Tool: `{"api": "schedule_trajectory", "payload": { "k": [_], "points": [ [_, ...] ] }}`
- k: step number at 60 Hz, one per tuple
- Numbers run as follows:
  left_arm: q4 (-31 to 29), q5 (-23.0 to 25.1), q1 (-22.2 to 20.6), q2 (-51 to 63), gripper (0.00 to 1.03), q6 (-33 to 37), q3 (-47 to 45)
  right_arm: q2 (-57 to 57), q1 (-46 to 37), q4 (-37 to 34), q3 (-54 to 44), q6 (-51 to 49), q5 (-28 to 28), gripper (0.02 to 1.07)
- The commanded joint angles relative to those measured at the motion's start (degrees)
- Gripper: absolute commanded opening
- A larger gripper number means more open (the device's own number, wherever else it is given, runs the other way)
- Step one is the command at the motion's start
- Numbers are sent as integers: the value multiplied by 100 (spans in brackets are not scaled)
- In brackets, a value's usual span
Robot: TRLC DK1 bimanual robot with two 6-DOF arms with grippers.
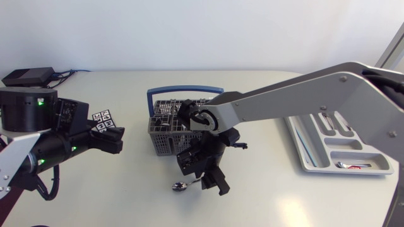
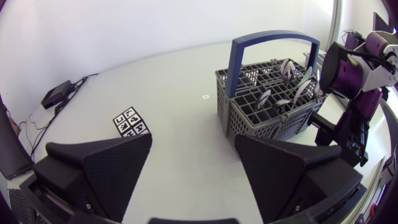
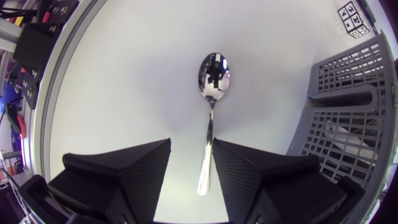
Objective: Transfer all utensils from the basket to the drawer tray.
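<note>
**Spoon on the open table, right pincer spread around its handle**

The right pincer is hanging low over the table with its fingers spread. The handle of a spoon is running into the gap between them, closer to the finger on the basket's side and not pinched from both sides. The spoon is lying flat with its bowl pointing ahead of the pincer. It is sitting just in front of the basket, whose grey lattice wall is rising close beside one finger. On the other side a broad band of bare table is stretching out to the table's curved edge.

The right arm is reaching from the right over the middle of the table, passing above the basket's near corner. More utensils are standing in the basket under its blue handle.

The drawer tray is lying at the table's right edge, well apart from the basket, with a few pieces already in its compartments.

The left pincer is hovering with its fingers spread wide over bare table. It is near a marker card and pointing toward the basket, with open surface between them. The card is showing black-and-white square patterns, and no lettering on them is readable. A black box with cables is sitting at the far left corner.
</note>
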Motion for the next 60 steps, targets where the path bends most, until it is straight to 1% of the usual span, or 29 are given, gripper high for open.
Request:
{"api": "schedule_trajectory", "payload": {
  "k": [1, 5, 8, 21, 24, 31, 33, 35, 37, 44, 60],
  "points": [
    [41, -56, -89, -26, 93, 121, 46, 75, -85, -125, 244, -181, -109, 54],
    [85, -56, -151, -26, 93, 121, 29, 251, -76, -134, 419, -84, -109, 66],
    [102, -56, -177, -8, 93, 121, 29, 435, -50, -169, 586, -5, -109, 67],
    [85, -56, -204, -8, 93, 130, 3, 708, 12, -406, 903, 118, -161, 67],
    [94, -56, -283, 18, 93, 130, -6, 716, 12, -432, 920, 127, -161, 67],
    [225, -65, -687, 308, 93, 77, -15, 734, 20, -467, 955, 179, -170, 67],
    [287, -144, -836, 449, 93, 77, -6, 743, 29, -467, 947, 197, -170, 67],
    [305, -337, -1065, 589, 93, 77, 29, 743, 29, -459, 947, 223, -170, 67],
    [340, -504, -1249, 686, 93, 77, 55, 743, 38, -450, 938, 241, -170, 64],
    [445, -671, -1504, 923, 94, 77, 108, 734, 56, -441, 938, 267, -179, 61],
    [656, -698, -1416, 897, 95, 69, -33, 734, 91, -547, 973, 346, -117, 61]
  ]
}}
